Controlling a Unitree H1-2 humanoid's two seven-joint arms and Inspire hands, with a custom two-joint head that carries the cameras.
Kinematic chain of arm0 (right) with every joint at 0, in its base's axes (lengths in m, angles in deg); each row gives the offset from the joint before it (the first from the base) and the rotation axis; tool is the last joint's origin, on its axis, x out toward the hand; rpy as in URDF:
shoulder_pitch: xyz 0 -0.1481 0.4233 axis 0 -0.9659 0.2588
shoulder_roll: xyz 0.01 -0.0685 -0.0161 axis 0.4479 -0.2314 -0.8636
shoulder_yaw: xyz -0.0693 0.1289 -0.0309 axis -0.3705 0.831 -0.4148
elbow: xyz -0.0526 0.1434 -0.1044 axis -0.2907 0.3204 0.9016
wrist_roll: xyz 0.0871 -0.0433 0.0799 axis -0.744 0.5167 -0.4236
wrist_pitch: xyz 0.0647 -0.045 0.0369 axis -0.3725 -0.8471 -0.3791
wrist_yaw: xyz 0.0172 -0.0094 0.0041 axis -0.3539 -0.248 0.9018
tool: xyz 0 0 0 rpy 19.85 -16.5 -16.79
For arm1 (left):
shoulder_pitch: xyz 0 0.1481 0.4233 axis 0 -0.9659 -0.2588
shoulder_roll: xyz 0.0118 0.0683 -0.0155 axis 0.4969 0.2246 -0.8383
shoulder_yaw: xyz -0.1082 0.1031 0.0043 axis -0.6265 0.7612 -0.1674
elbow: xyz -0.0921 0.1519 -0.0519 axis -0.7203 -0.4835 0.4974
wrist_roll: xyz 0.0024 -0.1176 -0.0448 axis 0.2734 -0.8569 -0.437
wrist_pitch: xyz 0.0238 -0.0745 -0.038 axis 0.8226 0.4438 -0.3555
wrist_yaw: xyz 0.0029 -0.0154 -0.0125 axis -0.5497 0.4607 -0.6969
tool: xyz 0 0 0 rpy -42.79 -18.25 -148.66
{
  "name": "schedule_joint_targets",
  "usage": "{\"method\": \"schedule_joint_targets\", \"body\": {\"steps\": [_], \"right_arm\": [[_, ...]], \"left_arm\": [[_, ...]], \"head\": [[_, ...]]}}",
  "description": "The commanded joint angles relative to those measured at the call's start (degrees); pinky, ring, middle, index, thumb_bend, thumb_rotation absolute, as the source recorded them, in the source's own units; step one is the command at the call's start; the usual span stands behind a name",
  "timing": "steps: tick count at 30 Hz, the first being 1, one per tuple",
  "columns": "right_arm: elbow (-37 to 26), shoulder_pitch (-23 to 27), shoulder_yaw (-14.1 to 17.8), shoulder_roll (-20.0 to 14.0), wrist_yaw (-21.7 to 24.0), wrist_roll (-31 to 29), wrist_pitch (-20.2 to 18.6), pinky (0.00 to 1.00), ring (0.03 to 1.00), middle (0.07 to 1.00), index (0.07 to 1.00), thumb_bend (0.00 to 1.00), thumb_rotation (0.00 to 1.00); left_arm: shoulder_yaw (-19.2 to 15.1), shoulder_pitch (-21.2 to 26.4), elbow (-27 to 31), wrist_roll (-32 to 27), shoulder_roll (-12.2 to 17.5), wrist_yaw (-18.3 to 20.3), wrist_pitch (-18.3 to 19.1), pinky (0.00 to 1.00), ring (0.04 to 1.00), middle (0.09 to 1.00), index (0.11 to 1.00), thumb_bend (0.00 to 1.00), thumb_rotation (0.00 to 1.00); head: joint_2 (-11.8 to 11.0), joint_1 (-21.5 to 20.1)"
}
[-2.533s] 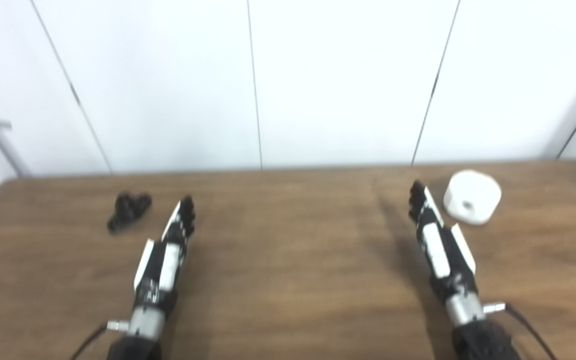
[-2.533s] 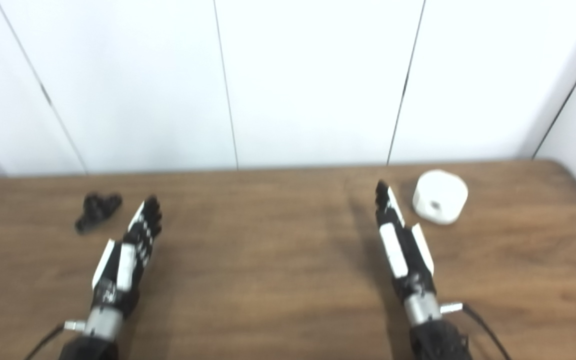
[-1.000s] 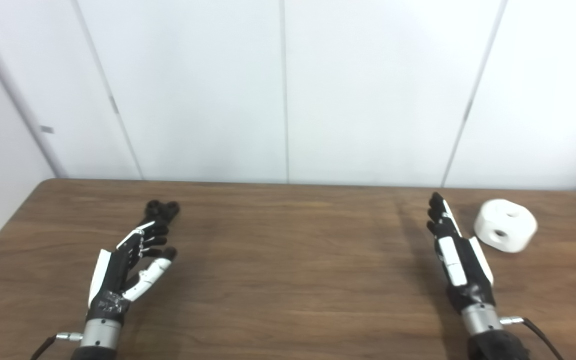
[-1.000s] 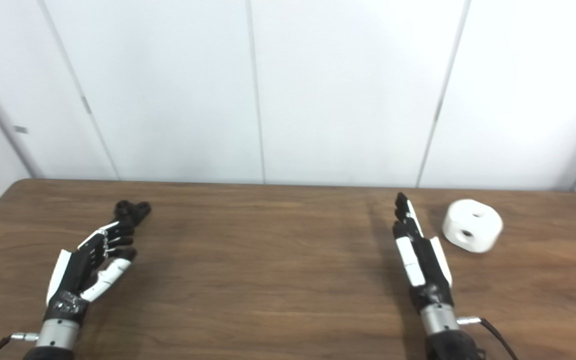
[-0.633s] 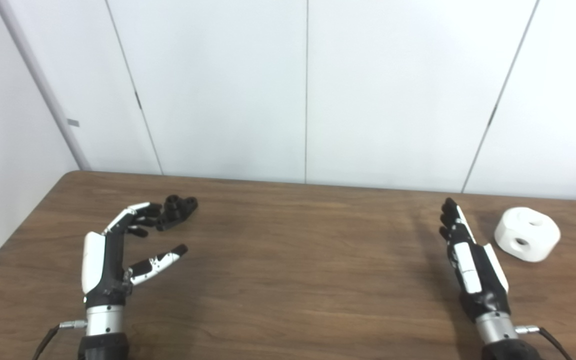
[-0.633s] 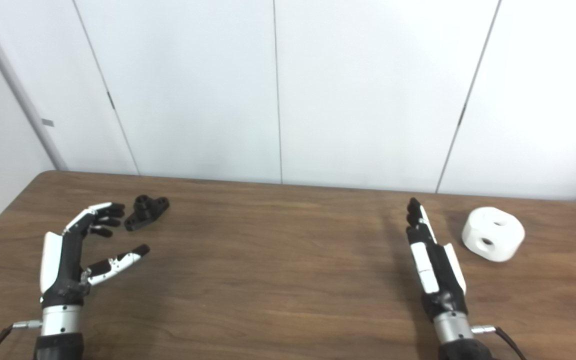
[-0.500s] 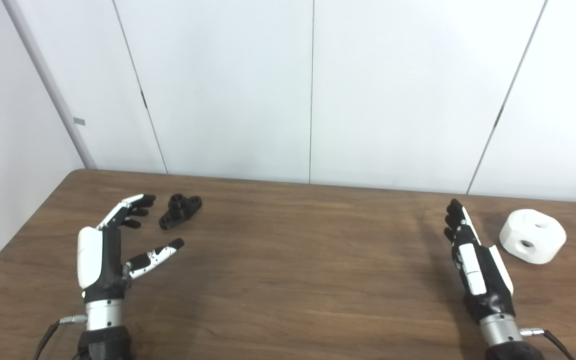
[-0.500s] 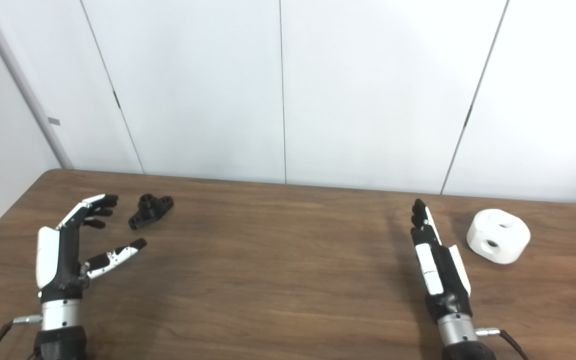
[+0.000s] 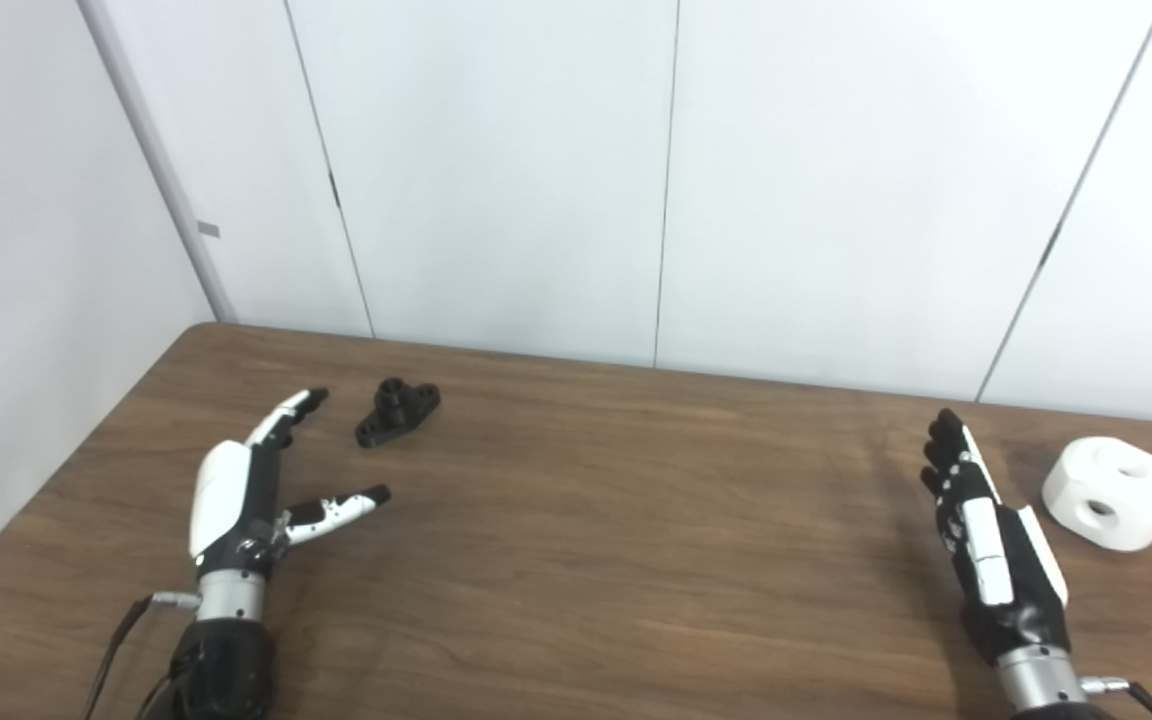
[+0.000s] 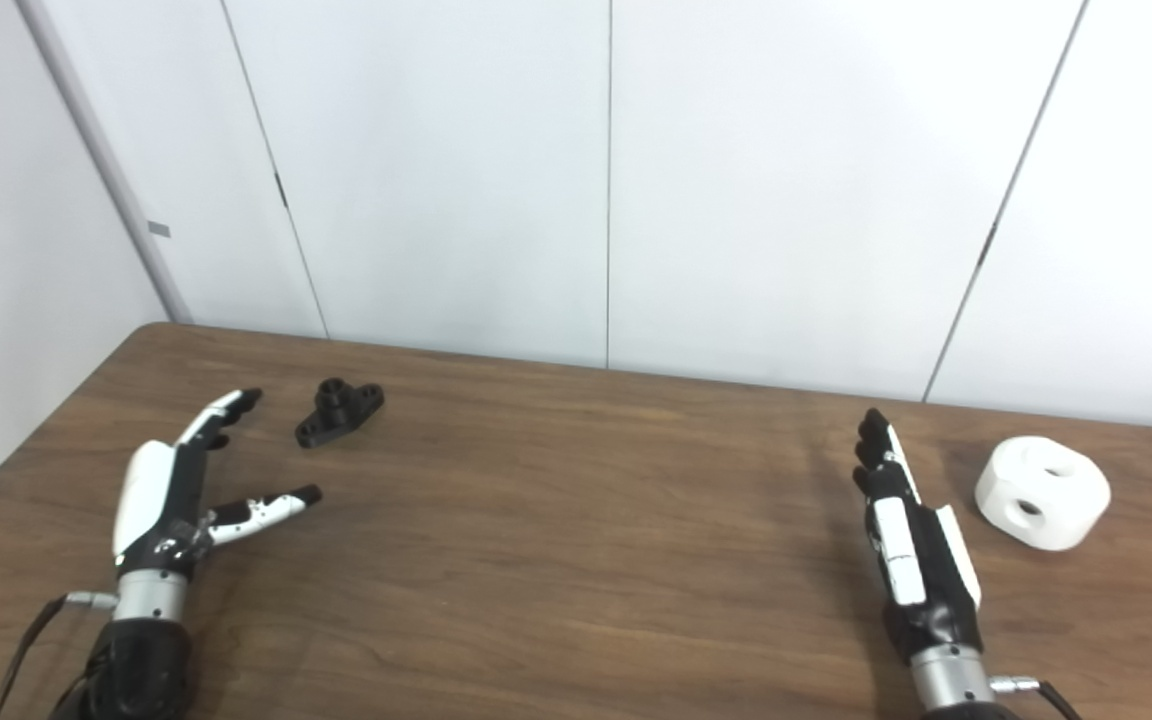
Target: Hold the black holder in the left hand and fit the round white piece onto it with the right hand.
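1. nearest the camera, the left hand (image 9: 236,500) is seen low over the table (image 9: 576,560), spread wide, with the thumb held out to the side and the fingers (image 9: 286,415) stretched forward. nothing is held and nothing is touched by it.
2. at a similar depth on the other side, the right hand (image 9: 986,530) is held flat and edge-on, its fingers straight and close together. it is empty too, and no contact with any part is seen.
3. a little farther back on the left, the black holder (image 9: 397,411) is found lying on the table, just beyond and to the inner side of the left fingertips, apart from them.
4. on the far right, the round white piece (image 9: 1113,493) is found resting on the table, near the right hand but not touched by it; two holes are shown in it.
5. the task is judged to be at its very start: neither part has been picked up, and the two parts lie well apart. what is left is judged to be the whole of it, namely the grasp of the holder, the grasp of the white piece, and the fitting together.
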Motion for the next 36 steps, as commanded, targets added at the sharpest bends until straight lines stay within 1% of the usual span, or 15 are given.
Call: {"method": "schedule_joint_targets", "body": {"steps": [1, 6, 9, 11, 13, 15, 18, 21, 23, 26, 27, 30, 34, 36], "right_arm": [[1.1, -1.1, 0.4, -0.5, 0.7, -1.2, 0.1, 1.0, 1.0, 1.0, 1.0, 0.51, 0.98], [0.9, -1.2, 0.4, -0.9, 0.8, -1.3, 0.6, 1.0, 1.0, 1.0, 1.0, 0.48, 0.99], [0.0, -1.4, 0.4, -0.8, 0.9, -1.6, 0.0, 1.0, 1.0, 1.0, 1.0, 0.47, 0.99], [-0.4, -1.4, 0.4, -0.7, 0.8, -1.7, 0.0, 1.0, 1.0, 1.0, 1.0, 0.47, 0.99], [-1.1, -1.7, 0.4, -0.6, 0.7, -1.7, -0.5, 1.0, 1.0, 1.0, 1.0, 0.46, 1.0], [-1.8, -2.0, 0.4, -0.5, 0.6, -1.7, -1.0, 1.0, 1.0, 1.0, 1.0, 0.47, 1.0], [-2.5, -2.3, 0.6, -0.4, 0.7, -2.2, -1.1, 1.0, 1.0, 1.0, 1.0, 0.47, 1.0], [-3.0, -2.6, 0.6, -0.5, 1.2, -2.9, -1.1, 1.0, 1.0, 1.0, 1.0, 0.45, 1.0], [-3.2, -2.8, 0.8, -0.6, 1.7, -3.7, -0.6, 1.0, 1.0, 1.0, 1.0, 0.45, 1.0], [-3.6, -3.1, 1.1, -0.8, 1.8, -3.6, 0.3, 1.0, 1.0, 1.0, 1.0, 0.44, 1.0], [-3.7, -3.2, 1.1, -0.9, 1.8, -3.4, 0.3, 1.0, 1.0, 1.0, 1.0, 0.44, 1.0], [-4.6, -3.7, 1.2, -1.0, 1.5, -2.8, 0.4, 1.0, 1.0, 1.0, 1.0, 0.44, 1.0], [-6.6, -4.2, 1.2, -1.2, 0.8, -1.4, -0.5, 1.0, 1.0, 1.0, 1.0, 0.44, 1.0], [-7.5, -4.4, 1.2, -1.3, 0.8, -1.3, -1.1, 1.0, 1.0, 1.0, 1.0, 0.44, 1.0]], "left_arm": [[0.4, 2.6, -0.5, -0.4, 2.6, 1.1, 0.7, 0.81, 0.892, 0.903, 0.868, 0.91, 0.27], [1.5, 4.4, -3.2, -2.6, 4.3, 4.1, 1.7, 0.78, 0.876, 0.898, 0.869, 0.93, 0.28], [2.5, 5.2, -4.7, -3.2, 5.6, 5.4, 1.2, 0.8, 0.882, 0.889, 0.849, 0.92, 0.27], [3.2, 5.7, -5.8, -3.5, 6.6, 6.4, 0.9, 0.82, 0.887, 0.889, 0.844, 0.93, 0.29], [3.7, 6.3, -6.6, -4.3, 7.5, 7.9, 1.5, 0.83, 0.892, 0.888, 0.837, 0.93, 0.31], [4.1, 6.8, -6.8, -4.8, 8.1, 9.0, 2.5, 0.84, 0.897, 0.886, 0.833, 0.93, 0.33], [4.4, 7.4, -7.1, -5.2, 8.6, 10.0, 3.4, 0.84, 0.895, 0.883, 0.831, 0.93, 0.34], [4.9, 8.7, -8.8, -5.5, 9.1, 10.6, 3.0, 0.83, 0.887, 0.873, 0.824, 0.94, 0.34], [5.2, 9.5, -9.5, -5.6, 9.3, 11.1, 3.9, 0.83, 0.886, 0.87, 0.823, 0.95, 0.36], [5.8, 10.5, -10.7, -5.6, 9.6, 11.5, 4.2, 0.84, 0.893, 0.874, 0.822, 0.94, 0.36], [6.1, 10.7, -11.0, -5.4, 9.8, 11.5, 4.0, 0.83, 0.891, 0.873, 0.82, 0.94, 0.36], [6.9, 11.7, -12.3, -5.1, 10.1, 11.4, 4.9, 0.83, 0.892, 0.874, 0.817, 0.93, 0.35], [8.4, 13.2, -14.6, -4.3, 10.9, 11.3, 4.9, 0.82, 0.89, 0.877, 0.816, 0.93, 0.38], [9.0, 13.9, -15.7, -4.2, 11.1, 11.2, 4.5, 0.81, 0.884, 0.868, 0.81, 0.93, 0.38]], "head": [[0.1, 0.1], [0.3, 0.1], [0.3, 0.2], [0.4, 0.2], [0.5, 0.5], [0.4, 0.6], [0.5, 0.9], [0.5, 1.1], [0.5, 1.5], [0.4, 1.8], [0.4, 1.9], [0.5, 1.8], [0.7, 1.6], [0.8, 1.7]]}}
